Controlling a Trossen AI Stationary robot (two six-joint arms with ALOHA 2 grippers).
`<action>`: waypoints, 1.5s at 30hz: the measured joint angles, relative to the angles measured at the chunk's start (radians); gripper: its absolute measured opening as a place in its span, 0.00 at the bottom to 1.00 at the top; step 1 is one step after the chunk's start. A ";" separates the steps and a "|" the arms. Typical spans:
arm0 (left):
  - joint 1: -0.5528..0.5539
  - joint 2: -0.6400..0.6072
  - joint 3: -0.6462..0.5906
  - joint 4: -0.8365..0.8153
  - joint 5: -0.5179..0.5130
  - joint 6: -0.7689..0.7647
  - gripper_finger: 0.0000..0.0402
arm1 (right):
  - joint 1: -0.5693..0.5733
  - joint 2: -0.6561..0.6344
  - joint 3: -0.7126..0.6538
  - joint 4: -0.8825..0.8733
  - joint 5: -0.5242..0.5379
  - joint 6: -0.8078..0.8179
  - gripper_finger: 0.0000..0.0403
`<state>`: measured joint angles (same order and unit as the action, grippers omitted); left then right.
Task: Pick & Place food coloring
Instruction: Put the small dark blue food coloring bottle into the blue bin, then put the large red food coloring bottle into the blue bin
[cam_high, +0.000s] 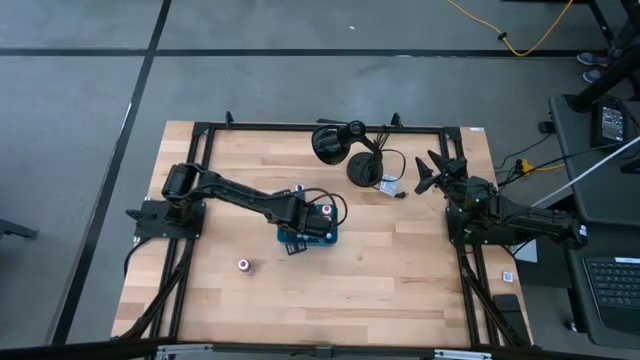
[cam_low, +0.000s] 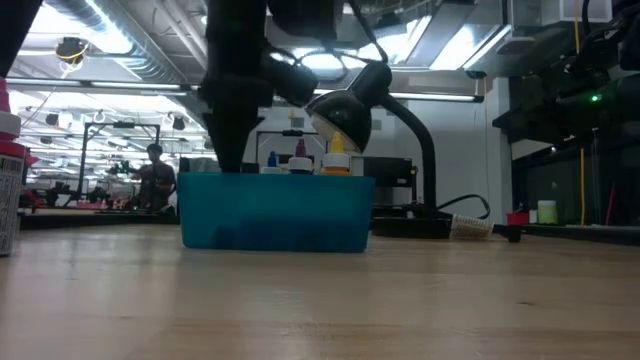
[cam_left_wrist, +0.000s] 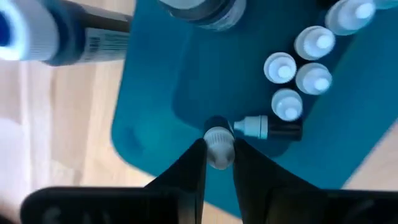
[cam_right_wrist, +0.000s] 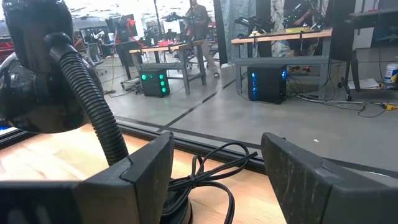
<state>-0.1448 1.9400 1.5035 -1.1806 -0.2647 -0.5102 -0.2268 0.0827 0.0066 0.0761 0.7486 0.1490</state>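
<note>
- Because it is tiny, stiff plastic with a rounded cap, the food coloring bottle (cam_left_wrist: 218, 148) should weigh almost nothing and could slip or tip easily; taking it across the body just under the cap looks the safest hold.
- It sits over the floor of the teal tray (cam_left_wrist: 155, 93), near one corner, pinched between the fingers of the left gripper (cam_left_wrist: 218, 163), which are drawn in close against its sides.
- Whether its base touches the tray floor I cannot tell from the wrist view.
- Beside it another bottle (cam_left_wrist: 266, 127) lies on its side, and more stand clustered further in (cam_left_wrist: 297, 78).
- One stray bottle (cam_high: 243, 265) stands on the table (cam_high: 400, 280), well apart from the tray.
- The right gripper (cam_right_wrist: 214, 171) waits spread wide and empty at the table's right edge, facing the black desk lamp (cam_high: 345, 148).
</note>
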 joint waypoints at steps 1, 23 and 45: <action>0.000 0.000 -0.015 0.018 0.004 0.000 0.14 | 0.000 0.000 0.000 0.000 0.000 0.000 0.61; -0.005 0.000 -0.093 0.135 0.098 -0.001 0.24 | 0.000 0.000 0.000 0.000 0.000 0.000 0.61; -0.018 -0.017 0.029 0.011 0.018 -0.015 0.32 | 0.000 0.000 0.000 0.000 0.000 0.000 0.61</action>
<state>-0.1630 1.9235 1.5327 -1.1691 -0.2467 -0.5256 -0.2269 0.0830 0.0067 0.0764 0.7486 0.1490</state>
